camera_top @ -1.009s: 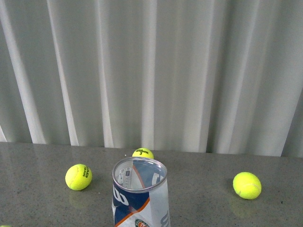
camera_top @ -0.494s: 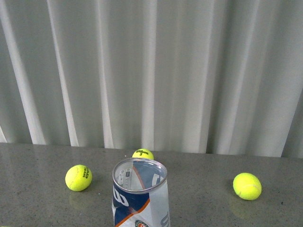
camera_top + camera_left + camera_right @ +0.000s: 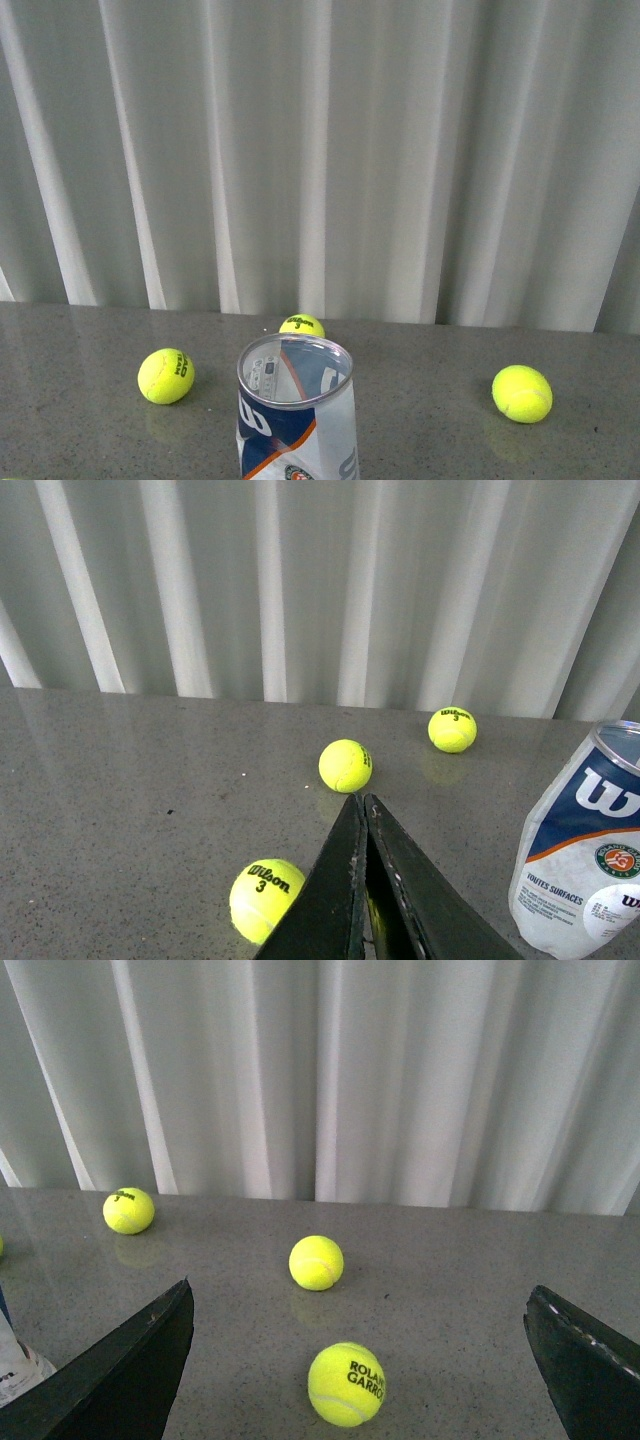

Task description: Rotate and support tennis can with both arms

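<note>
Front view | tennis can (image 3: pixel 297 415) upright, balls apart | left claw (image 3: pixel 364 810) closed

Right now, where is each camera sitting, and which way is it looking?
Front view: on the robot's body between the arms, facing the curtain across the table; tennis can stands upright, mouth open; no arm shows.
Left wrist view: on the left arm, looking past the left gripper, its jaws together, at balls and the can.
Right wrist view: on the right arm, looking between the right gripper's wide-apart fingers at three balls.
Shared: all three show the can, though the right wrist view catches only a sliver at its edge.
</note>
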